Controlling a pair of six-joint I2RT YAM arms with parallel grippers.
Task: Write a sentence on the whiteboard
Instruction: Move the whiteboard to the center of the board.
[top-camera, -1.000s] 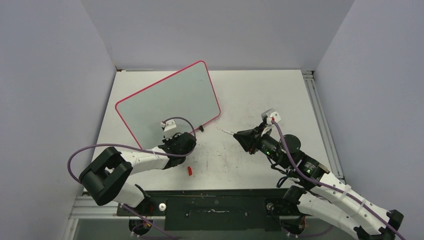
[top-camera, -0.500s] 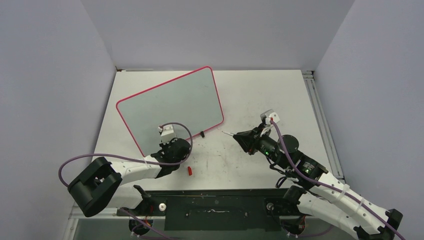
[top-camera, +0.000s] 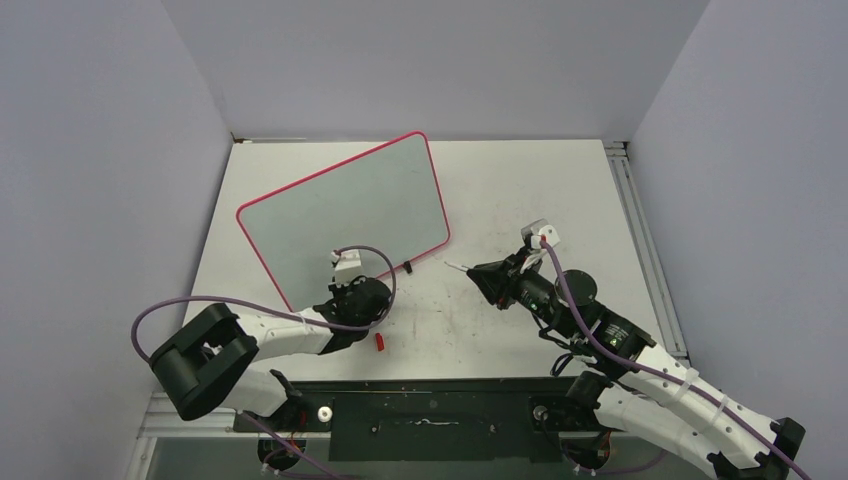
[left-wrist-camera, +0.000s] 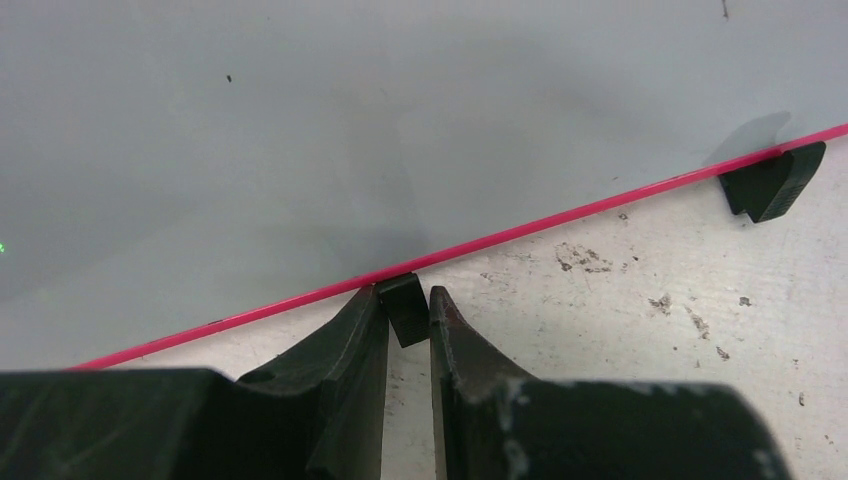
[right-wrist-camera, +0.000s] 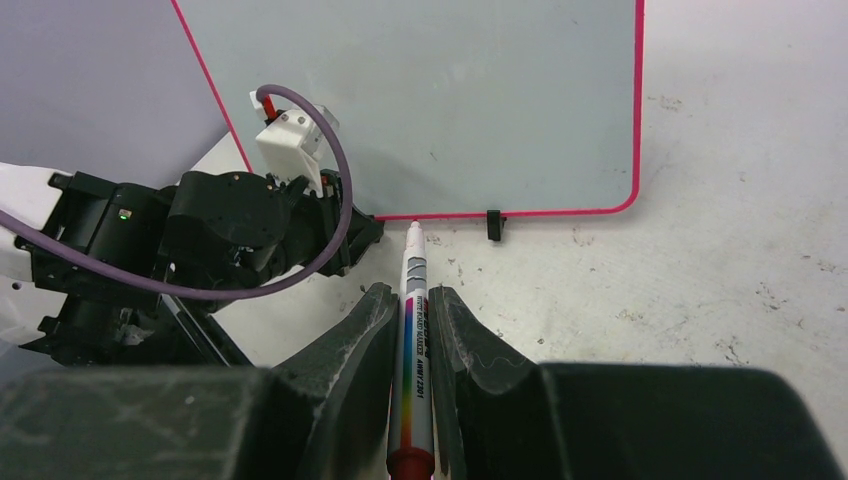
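Two arms reach over a scuffed white surface. Toward its far left rests a large, rounded-corner, glossy pale-grey whiteboard with a thin red-pink rim, turned at an angle, its footed long edge facing the arms. The left tool is closed on one small black clip foot at that edge; a second clip foot sits farther along, untouched. The right tool grips a white marker with a rainbow-striped barrel, its uncapped tip pointing at the rim, held high and well away from it. A small red piece lies on the surface beside the left tool.
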